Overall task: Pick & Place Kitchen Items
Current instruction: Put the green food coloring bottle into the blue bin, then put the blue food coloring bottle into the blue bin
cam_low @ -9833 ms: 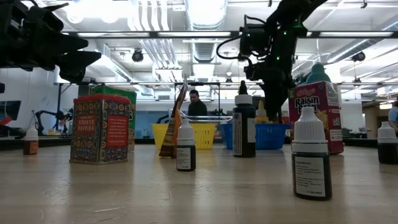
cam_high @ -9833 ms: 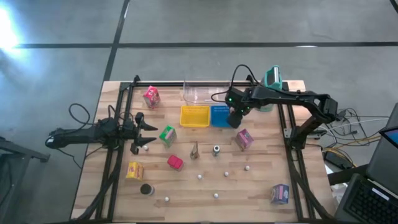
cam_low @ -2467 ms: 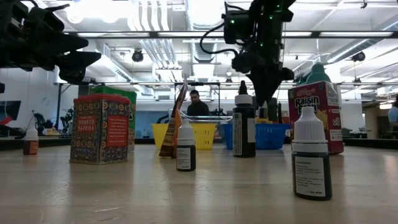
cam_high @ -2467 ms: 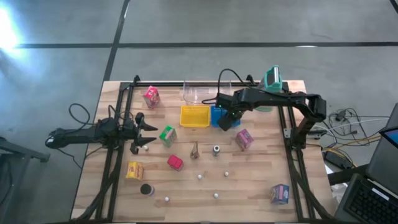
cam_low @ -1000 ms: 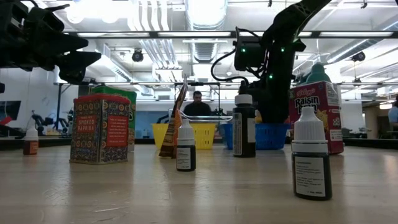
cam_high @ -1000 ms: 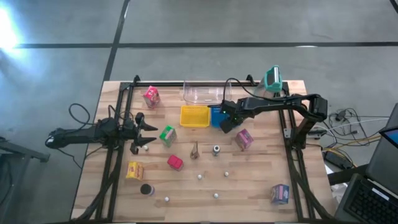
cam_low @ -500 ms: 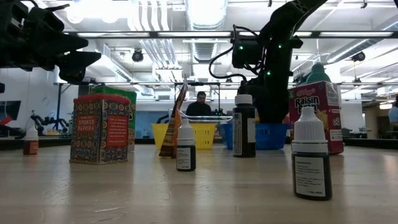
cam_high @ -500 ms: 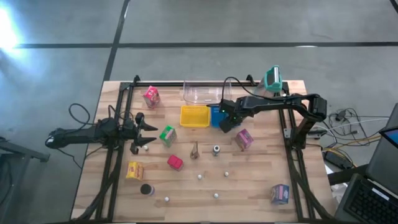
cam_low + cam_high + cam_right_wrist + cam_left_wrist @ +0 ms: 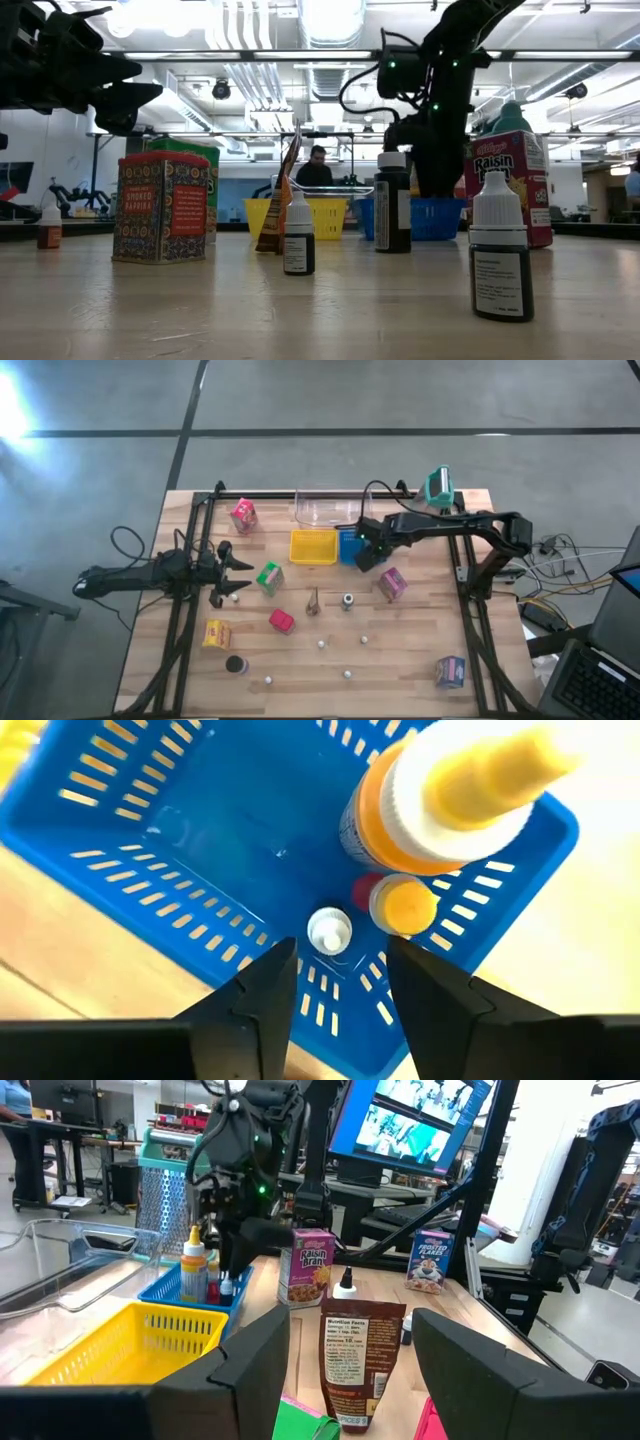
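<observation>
From above, the wooden tabletop [image 9: 400, 670] fills the lower middle of the frame. The right gripper [image 9: 365, 552] hangs over the blue basket [image 9: 350, 544] near the top middle, beside the yellow basket [image 9: 313, 546]. The left gripper [image 9: 232, 572] waits at the left side, next to a green carton [image 9: 268, 576]. A pink carton [image 9: 243, 514] sits at upper left, a purple carton [image 9: 392, 584] right of middle, a yellow carton [image 9: 217, 633] and a dark disc [image 9: 236, 664] at lower left.

From table height, a dropper bottle [image 9: 501, 260] stands at lower right and a red tin [image 9: 162, 208] at left. The right arm comes down in the upper middle, over the blue basket.

In the left wrist view, the left gripper [image 9: 350, 1365] is open and holds nothing. A brown pouch [image 9: 362, 1355] stands in the middle.

In the right wrist view, the right gripper [image 9: 338, 980] is open at the bottom of the frame, holding nothing. Just above it, a small white-capped bottle [image 9: 329, 930] stands in the blue basket, beside an orange-capped bottle [image 9: 399, 905] and a big yellow-tipped bottle [image 9: 455, 790].
</observation>
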{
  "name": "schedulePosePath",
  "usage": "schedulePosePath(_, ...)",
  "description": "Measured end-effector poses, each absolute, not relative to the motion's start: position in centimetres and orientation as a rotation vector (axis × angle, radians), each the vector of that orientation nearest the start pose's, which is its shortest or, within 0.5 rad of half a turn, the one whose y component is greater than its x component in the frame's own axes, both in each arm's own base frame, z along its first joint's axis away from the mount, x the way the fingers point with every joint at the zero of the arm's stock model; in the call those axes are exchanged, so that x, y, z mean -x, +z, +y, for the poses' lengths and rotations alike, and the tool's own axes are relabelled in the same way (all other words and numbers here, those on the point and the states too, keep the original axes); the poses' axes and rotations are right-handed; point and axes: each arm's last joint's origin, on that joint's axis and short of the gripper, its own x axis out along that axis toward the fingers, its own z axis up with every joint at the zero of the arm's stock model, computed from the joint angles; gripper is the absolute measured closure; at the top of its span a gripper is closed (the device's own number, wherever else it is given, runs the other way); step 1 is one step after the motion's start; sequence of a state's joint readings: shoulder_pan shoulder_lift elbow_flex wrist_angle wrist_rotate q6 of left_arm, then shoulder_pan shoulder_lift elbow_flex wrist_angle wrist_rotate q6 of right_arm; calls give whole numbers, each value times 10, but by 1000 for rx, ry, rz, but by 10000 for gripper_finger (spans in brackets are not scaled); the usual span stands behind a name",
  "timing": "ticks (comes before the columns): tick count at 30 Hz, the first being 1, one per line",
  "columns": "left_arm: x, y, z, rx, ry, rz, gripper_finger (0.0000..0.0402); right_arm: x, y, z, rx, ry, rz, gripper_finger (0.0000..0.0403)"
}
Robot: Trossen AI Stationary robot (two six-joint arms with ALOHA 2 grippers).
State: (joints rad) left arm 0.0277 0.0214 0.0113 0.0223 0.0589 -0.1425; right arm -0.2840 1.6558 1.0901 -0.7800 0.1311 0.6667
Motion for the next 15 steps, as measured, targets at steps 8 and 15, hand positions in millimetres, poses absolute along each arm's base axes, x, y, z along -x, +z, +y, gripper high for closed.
schedulePosePath(8, -98, 168, 1, 142, -32, -10, 183, -281, 218, -86, -653, -761, 1098, 282)
schedulePosePath(15, -98, 168, 1, 142, -32, -10, 183, -274, 247, -78, -648, -719, 992, 296)
